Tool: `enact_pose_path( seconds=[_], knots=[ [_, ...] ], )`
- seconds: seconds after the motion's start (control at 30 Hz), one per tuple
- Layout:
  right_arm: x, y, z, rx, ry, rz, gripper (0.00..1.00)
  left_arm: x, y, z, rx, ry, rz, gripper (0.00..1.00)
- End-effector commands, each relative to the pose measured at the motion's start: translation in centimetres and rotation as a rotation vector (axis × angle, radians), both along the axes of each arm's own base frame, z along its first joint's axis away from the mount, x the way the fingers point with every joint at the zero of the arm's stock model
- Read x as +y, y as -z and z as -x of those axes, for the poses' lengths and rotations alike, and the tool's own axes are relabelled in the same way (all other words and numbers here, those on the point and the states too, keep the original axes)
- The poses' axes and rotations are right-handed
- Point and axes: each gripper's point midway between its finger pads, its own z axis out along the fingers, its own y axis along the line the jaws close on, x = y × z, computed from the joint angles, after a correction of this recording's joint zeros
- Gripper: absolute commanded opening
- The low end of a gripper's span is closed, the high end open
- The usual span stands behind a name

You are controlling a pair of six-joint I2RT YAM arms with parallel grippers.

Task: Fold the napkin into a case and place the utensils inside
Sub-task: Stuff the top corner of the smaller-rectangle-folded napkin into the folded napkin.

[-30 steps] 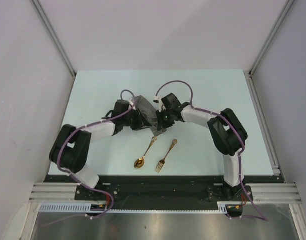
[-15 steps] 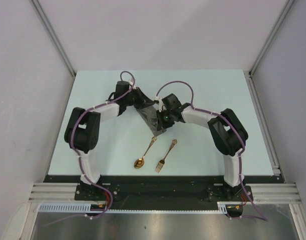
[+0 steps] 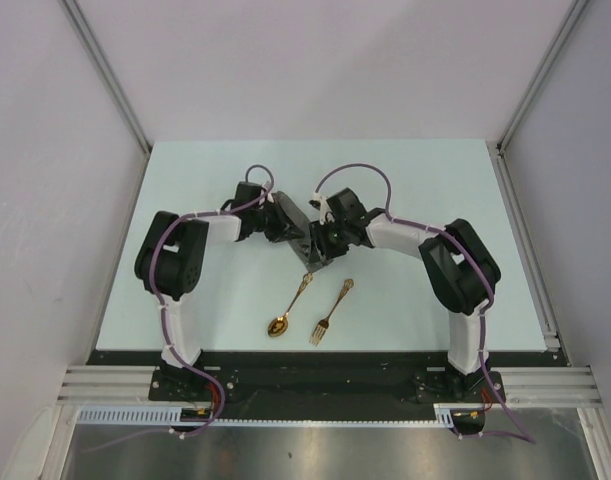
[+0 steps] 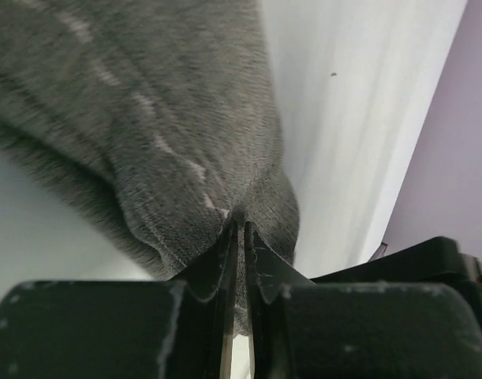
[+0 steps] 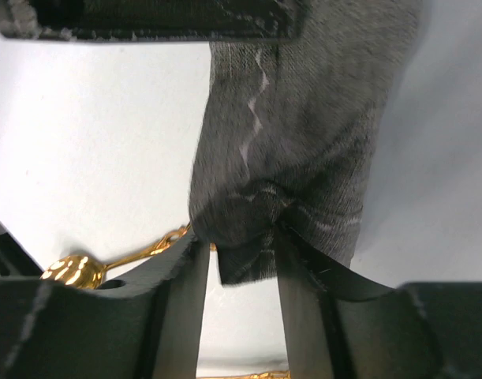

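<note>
Looking down, I see the left gripper (image 4: 241,237) pinching the napkin (image 4: 170,118) about halfway along at the middle of the table (image 3: 415,180). The right gripper (image 5: 242,246) stands parted around its near end. Nearer the near edge lie the spoon (image 3: 288,308) and fork (image 3: 331,311).

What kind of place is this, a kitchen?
Likely a robotics lab test cell: plain grey panel walls on aluminium framing, a pale green table, two black-and-white robot arms bolted at its edge.

Black-and-white arms (image 3: 217,229), looping purple cables (image 3: 353,166)
</note>
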Motion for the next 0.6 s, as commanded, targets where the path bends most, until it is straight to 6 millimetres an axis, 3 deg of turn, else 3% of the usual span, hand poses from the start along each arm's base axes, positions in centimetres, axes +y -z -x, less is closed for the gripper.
enact_pose_path(
  seconds=[0.0, 0.2, 0.27, 0.4, 0.5, 0.57],
  knots=[
    [-1.6, -1.5, 0.7, 0.026, 0.018, -0.018, 0.46, 1.8, 1.9, 0.6, 0.003, 0.005, -0.053, 0.11],
    [-2.2, -6.5, -0.3, -0.008, 0.036, -0.122, 0.60, 2.5, 2.8, 0.9, 0.019, -0.009, -0.069, 0.11],
    [-1.6, -8.1, -1.0, -0.013, 0.031, -0.172, 0.63, 2.4, 2.7, 0.9, 0.017, -0.009, -0.065, 0.11],
    [-0.3, -8.9, -2.3, 0.004, 0.027, -0.204, 0.63, 2.4, 2.6, 0.8, 0.013, -0.009, -0.060, 0.11],
    [1.4, -8.7, -3.5, 0.031, 0.026, -0.264, 0.56, 2.3, 2.6, 0.9, 0.017, -0.013, -0.053, 0.11],
    [2.5, -8.1, -3.8, 0.079, 0.021, -0.303, 0.44, 2.3, 2.4, 0.9, 0.012, -0.011, -0.044, 0.11]
  ],
)
